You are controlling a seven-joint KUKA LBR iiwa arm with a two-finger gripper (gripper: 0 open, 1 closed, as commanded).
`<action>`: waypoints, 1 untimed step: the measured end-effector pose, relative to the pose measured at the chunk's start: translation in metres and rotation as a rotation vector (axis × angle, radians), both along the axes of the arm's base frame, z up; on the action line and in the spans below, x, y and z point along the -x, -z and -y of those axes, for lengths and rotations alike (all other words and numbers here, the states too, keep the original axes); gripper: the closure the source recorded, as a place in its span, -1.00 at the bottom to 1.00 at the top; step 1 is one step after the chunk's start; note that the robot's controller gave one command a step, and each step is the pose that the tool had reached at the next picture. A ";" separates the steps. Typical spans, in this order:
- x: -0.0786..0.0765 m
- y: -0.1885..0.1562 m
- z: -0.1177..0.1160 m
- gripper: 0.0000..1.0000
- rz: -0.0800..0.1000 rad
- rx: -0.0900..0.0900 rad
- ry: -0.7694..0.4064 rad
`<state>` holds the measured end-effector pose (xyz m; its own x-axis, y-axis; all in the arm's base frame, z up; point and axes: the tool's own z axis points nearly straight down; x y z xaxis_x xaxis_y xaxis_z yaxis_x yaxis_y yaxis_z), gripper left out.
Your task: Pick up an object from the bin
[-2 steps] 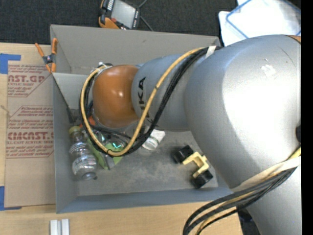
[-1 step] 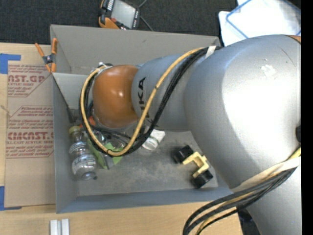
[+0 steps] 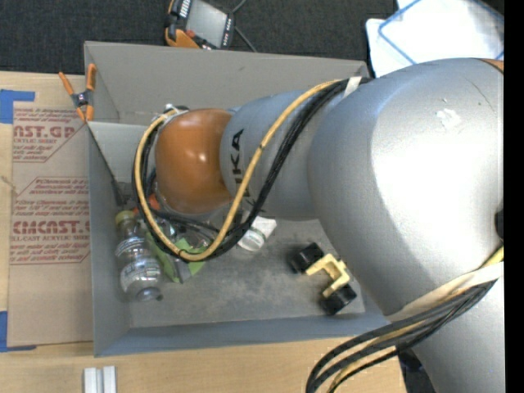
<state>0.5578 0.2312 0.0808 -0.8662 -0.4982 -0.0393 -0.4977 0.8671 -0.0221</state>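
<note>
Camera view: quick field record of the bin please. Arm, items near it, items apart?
arm: in from the right, orange wrist cover over the left half of the bin
near wrist: clear plastic bottle by the left wall; green piece beside it; white piece at the arm's edge
apart: yellow-and-black part on the floor, right
grasp: cannot tell

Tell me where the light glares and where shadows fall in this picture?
Camera view: a bright sheen on the arm's grey shell and a softer gleam on its orange cover; the arm shades the bin floor under it, around the clear bottle; the yellow-and-black piece lies in even light.
</note>
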 end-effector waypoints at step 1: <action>0.000 0.000 0.000 1.00 0.000 0.000 0.000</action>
<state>0.5578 0.2312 0.0808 -0.8662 -0.4982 -0.0393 -0.4977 0.8670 -0.0220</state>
